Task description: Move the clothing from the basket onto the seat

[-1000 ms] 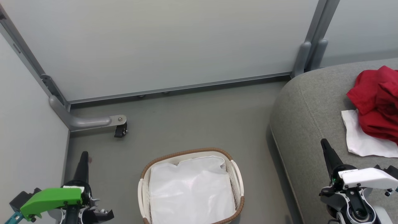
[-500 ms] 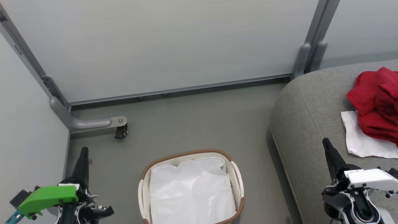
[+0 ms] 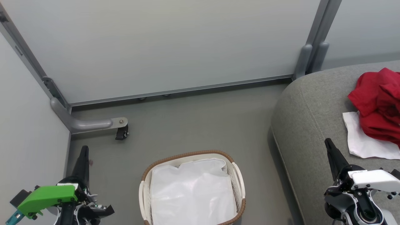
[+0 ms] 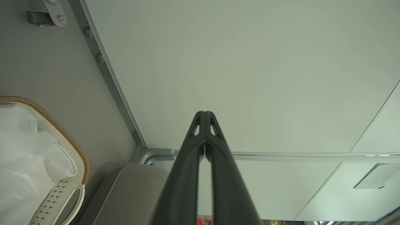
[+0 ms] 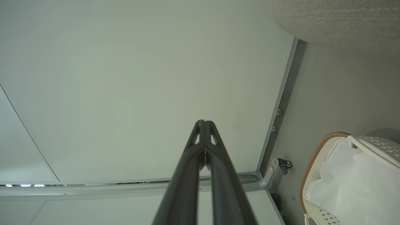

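Observation:
The red clothing (image 3: pixel 376 104) lies bunched on the grey seat (image 3: pixel 309 118) at the right, with a white panel (image 3: pixel 362 140) spread under it. The cream basket (image 3: pixel 239 175) with its brown woven rim stands on the floor at the bottom centre and holds just its white liner (image 3: pixel 192 193). My left gripper (image 3: pixel 83 150) is at the lower left beside the basket, shut and empty. Over the seat's front edge at the lower right, my right gripper (image 3: pixel 328 142) is also shut and empty. The basket (image 4: pixel 79 156) and the seat (image 4: pixel 131 190) show in the left wrist view, the basket (image 5: pixel 312 156) also in the right wrist view.
Pale partition panels (image 3: pixel 162 43) close off the back and the left. A grey metal foot with a caster (image 3: pixel 120 131) stands on the floor near the left corner. Another panel post (image 3: pixel 307 59) rises behind the seat.
Both grippers have edged slightly, the left one higher and the right one a little up. The view has shifted a touch. The clothing and basket lie as before.

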